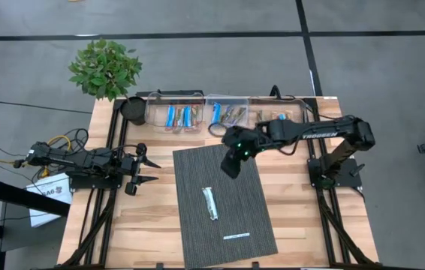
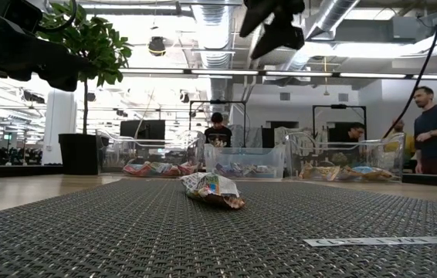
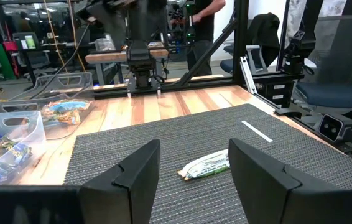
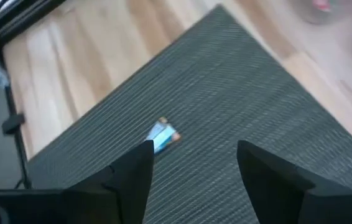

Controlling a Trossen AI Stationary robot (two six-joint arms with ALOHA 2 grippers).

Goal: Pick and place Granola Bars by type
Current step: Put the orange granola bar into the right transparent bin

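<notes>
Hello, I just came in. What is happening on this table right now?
Two robot arms are sorting granola bars by type into three clear bins at the back of the table. The right tool hangs open above the back part of the grey mat, holding nothing. One silvery white bar lies on the mat, not yet sorted, with a thin white strip near it. The left tool waits open at the left side of the table.
</notes>
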